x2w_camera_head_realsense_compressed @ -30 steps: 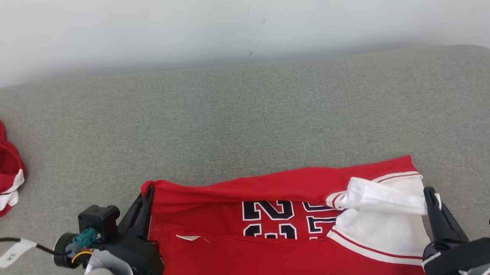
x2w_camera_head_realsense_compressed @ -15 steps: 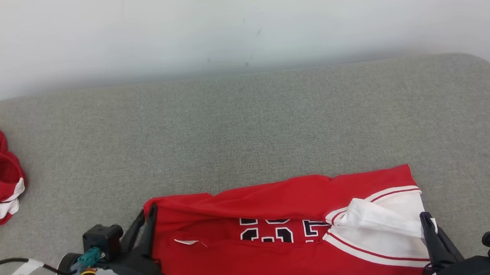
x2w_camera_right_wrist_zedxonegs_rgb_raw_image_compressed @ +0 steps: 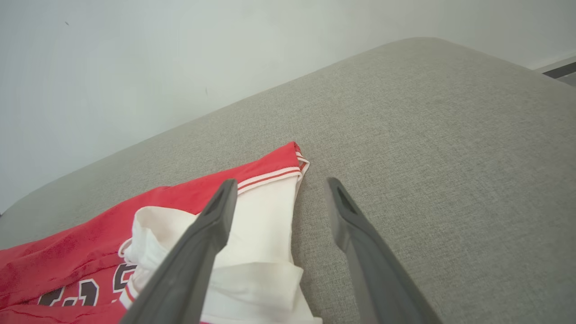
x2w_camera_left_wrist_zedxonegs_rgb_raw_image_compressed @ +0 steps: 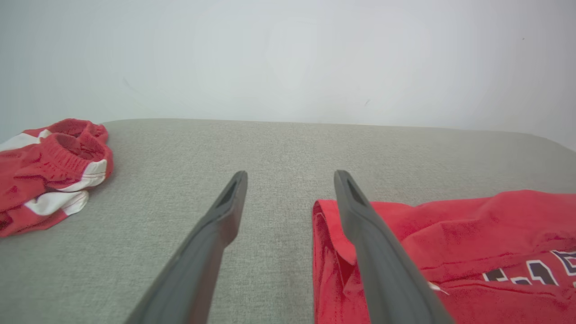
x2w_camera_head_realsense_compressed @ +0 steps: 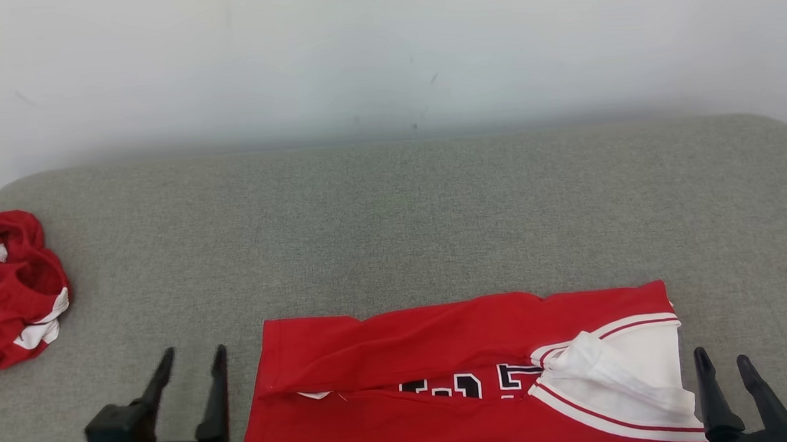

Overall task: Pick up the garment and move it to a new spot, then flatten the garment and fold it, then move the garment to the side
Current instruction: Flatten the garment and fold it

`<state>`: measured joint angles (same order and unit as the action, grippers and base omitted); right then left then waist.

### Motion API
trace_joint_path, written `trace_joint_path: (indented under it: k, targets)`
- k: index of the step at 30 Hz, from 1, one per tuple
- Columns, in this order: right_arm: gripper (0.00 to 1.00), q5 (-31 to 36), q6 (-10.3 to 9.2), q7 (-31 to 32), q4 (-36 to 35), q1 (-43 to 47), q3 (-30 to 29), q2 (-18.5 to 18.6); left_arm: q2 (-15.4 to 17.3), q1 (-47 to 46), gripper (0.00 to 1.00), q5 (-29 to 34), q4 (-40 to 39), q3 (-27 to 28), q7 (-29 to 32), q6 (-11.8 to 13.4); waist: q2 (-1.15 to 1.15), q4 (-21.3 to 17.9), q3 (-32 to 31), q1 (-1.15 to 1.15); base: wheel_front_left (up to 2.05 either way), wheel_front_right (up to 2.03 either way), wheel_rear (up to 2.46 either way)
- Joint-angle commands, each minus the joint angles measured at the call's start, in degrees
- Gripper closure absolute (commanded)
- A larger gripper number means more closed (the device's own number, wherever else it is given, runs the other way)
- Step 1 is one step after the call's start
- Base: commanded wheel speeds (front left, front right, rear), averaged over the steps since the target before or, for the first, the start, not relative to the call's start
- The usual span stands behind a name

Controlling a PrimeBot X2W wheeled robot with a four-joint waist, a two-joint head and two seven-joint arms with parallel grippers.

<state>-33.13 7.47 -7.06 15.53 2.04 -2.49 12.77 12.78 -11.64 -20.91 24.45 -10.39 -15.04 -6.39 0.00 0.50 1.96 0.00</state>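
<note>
Bright, soft, even light. A faint shadow runs along the wall (x2w_camera_head_realsense_compressed: 383, 57) just behind the grey cushion (x2w_camera_head_realsense_compressed: 434, 212). The cushion's far edge looks bent in the 2 wrist pictures.

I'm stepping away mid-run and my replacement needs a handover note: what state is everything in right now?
Left gripper: open, empty, beside the left end of the jersey.
Right gripper: open, empty, at the jersey's right end by the white trim.
The jersey lies on the grey cushion near the robot, its far edge folded over so the number is half covered.
Second red garment: crumpled at the cushion's left end.
Done: laid out, one lengthwise fold.
Left: probably another fold, then move it aside.
</note>
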Motion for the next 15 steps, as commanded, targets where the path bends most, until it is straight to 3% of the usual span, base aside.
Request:
trace_joint_path:
  k: [1,15]
  targets:
    - [0.0,1.4,0.03,0.2,0.9,-1.0,-0.5,0.0,-0.3,1.4,0.0,0.8,-1.1,1.2,-0.1,0.3,0.0,0.2,-0.1,0.0,0.0,0.0,0.0]
    - [0.0,8.7,0.03,1.4,18.5,-10.3,-1.7,-1.5,-3.6,9.8,0.0,8.1,-8.4,9.4,-0.1,-0.1,0.0,2.9,-1.6,0.0,0.0,0.0,0.0]
